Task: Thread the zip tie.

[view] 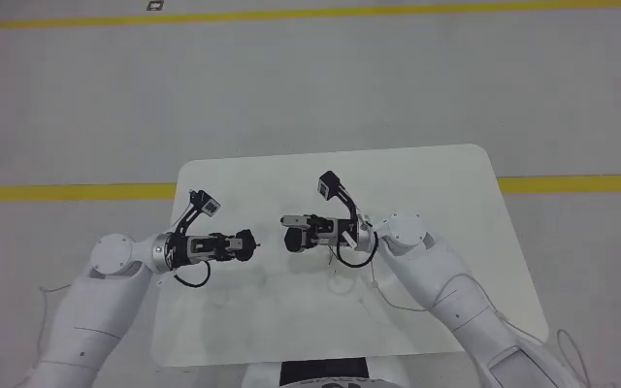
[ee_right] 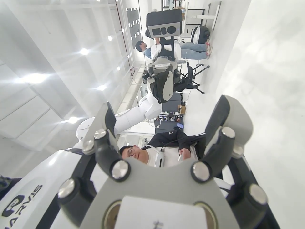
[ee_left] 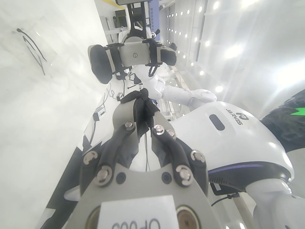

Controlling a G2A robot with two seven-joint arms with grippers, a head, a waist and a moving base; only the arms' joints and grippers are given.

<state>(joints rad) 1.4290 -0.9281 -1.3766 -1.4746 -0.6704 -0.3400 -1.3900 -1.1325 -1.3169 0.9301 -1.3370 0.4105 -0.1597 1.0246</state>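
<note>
Top view. White table with rounded corners (view: 437,175), mid-frame. The two arms meet near frame centre, tip facing tip along a left-to-right line, with a small gap between them. The left gripper (view: 247,242) is just left of centre and the right gripper (view: 289,239) just right of it.

Left wrist view. The left gripper (ee_left: 143,100) is clenched, its black-wrapped fingertips (ee_left: 139,104) pressed together. Cannot tell whether anything thin is pinched there. Opposite it, the right gripper (ee_left: 133,57) is splayed wide with its dark pads far apart. A thin black plastic zip tie (ee_left: 35,48) lies flat on the table (ee_left: 35,132). It is well apart from both grippers and off the line that joins them. More than one strand seems to lie there, close together and partly crossing; the count is unclear. Its long axis seems to slant across the gripper-to-gripper line rather than run along it.

Right wrist view. The right gripper (ee_right: 165,110) is released, fingers (ee_right: 224,115) wide apart, nothing between them. Beyond it the left gripper (ee_right: 162,89) is closed and points straight back at it.

Judgement. The closed left gripper points toward the open right gripper; if it holds a tie, the task is well under way. The next move would then turn on the open right gripper going along the shared line toward the left fingertips, then meeting the strand across its width. The open right gripper looks the readier one.
</note>
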